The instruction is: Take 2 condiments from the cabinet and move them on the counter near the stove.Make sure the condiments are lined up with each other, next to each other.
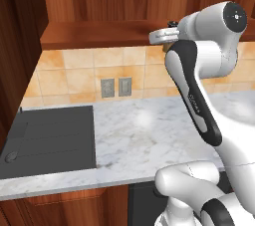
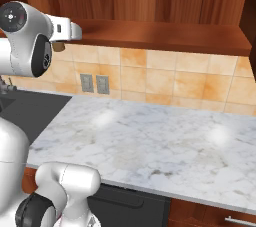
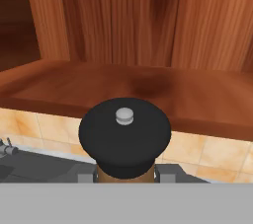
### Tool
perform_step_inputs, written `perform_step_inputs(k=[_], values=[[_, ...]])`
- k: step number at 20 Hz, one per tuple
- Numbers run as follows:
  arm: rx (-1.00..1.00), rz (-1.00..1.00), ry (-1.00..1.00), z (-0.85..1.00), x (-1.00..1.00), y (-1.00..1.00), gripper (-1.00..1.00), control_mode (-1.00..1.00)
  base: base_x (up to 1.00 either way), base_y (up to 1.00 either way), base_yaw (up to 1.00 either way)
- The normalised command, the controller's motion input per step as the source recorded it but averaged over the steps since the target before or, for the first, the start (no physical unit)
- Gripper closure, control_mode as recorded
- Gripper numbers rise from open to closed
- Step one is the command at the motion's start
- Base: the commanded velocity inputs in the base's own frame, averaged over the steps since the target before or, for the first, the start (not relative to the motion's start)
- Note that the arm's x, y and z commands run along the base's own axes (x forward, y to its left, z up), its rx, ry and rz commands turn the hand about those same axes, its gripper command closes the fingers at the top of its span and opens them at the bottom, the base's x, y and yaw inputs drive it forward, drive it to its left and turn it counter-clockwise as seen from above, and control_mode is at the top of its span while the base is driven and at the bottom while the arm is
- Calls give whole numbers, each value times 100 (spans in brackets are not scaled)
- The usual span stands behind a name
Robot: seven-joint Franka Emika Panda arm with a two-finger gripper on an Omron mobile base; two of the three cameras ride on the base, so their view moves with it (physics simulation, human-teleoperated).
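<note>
The gripper [image 3: 126, 172] is closed tight on the tan shaker [image 3: 125, 141], whose round, matte dark cap with a small grey knob on top sits right in front of the hand, with a strip of tan body showing just beneath the cap between the two grey finger pads [image 3: 168, 172]. Beyond the shaker lies the cabinet [image 3: 123, 25], reddish-brown wood with vertical grain on its back wall and a smooth plain shelf whose front edge runs straight across just behind the cap; the shaker is held outside that edge, off the shelf. Below the edge comes a band of glossy orange-tan wall tiles [image 1: 94, 73], with two grey wall sockets [image 1: 116, 87] set in them. Far beneath the hand spreads the counter [image 2: 165, 146], flat white marble with grey veins and a square front lip, bare and wide across its middle. To one side of the hand, set into the counter, is a flat dark panel with straight edges [image 1: 47, 140]. From the left base view the shaker's dark cap [image 1: 173, 23] peeks above the white wrist, level with the shelf.
</note>
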Motion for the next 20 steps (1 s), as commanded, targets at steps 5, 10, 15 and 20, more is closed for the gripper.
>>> perform_step_inputs(k=[5, 10, 15, 20], values=[[0, 0, 0, -5, -93, -2, 100, -100, 0, 0, 0], [0, 0, 0, -14, -71, -14, 100, -100, 0, 0, 0], [0, -1, 0, -19, -48, -27, 100, -100, 0, 0, 0], [-1, -6, 0, -19, -28, -23, 100, -100, 0, 0, 0]])
